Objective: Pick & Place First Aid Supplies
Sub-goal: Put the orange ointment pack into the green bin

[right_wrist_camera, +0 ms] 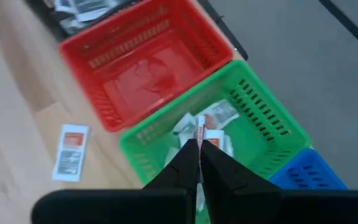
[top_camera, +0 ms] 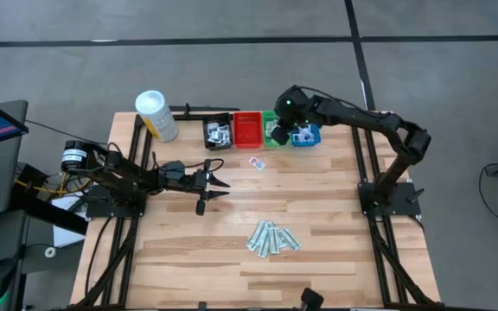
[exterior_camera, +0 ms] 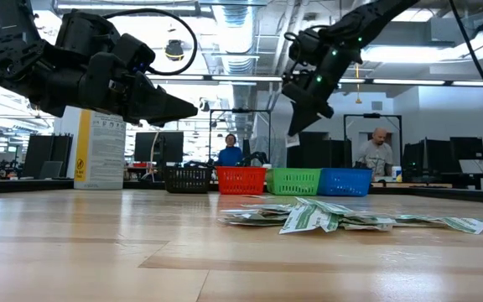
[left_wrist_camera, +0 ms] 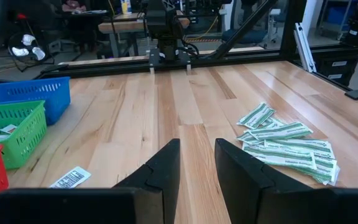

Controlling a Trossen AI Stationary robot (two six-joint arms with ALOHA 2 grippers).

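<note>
the right gripper hangs directly above the green plastic basket, pinching a small flat white paper packet. beside that basket sits the red plastic basket, with a white red-printed packet on the wooden table before it. the left gripper hovers well apart from the pile of pale-green wrapped strips.

I'm running this rig in what looks like a robotics lab or open industrial workspace. Beyond the wooden table, the low view shows exposed ceiling ducts and pipes under strip lights, with rows of monitors on benches behind the table and two people seated among them. Around the table lies a grey concrete floor, and a black aluminium frame edges the table's far side.
</note>
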